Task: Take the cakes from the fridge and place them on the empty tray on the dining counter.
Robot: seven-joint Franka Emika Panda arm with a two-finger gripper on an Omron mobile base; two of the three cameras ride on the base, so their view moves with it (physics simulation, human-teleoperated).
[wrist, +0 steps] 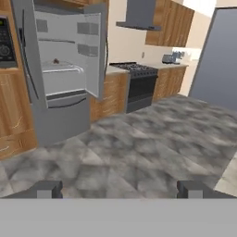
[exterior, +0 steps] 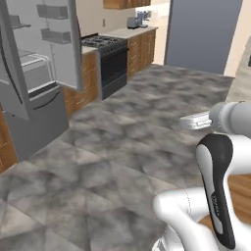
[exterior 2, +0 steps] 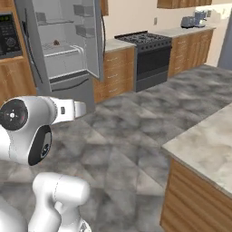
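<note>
The fridge [wrist: 65,111] stands across the floor with both upper doors swung open, also seen in the left base view [exterior: 34,112] and the right base view [exterior 2: 68,63]. One tiny dark cake [wrist: 56,60] rests on a grey inner shelf [exterior 2: 56,43]; it is too small to make out more. My gripper [wrist: 120,190] is open, nothing between its fingertips [wrist: 48,189], well short of the fridge and facing it. The dining counter [exterior 2: 208,145] sits close on my right. The empty tray is out of view.
A black stove [wrist: 139,85] stands right of the fridge among wooden cabinets [exterior 2: 118,72]. A black microwave [exterior 2: 9,38] is built in left of the fridge. Grey tiled floor [exterior: 122,142] stretches between me and the fridge. The open right door [exterior 2: 93,41] juts out.
</note>
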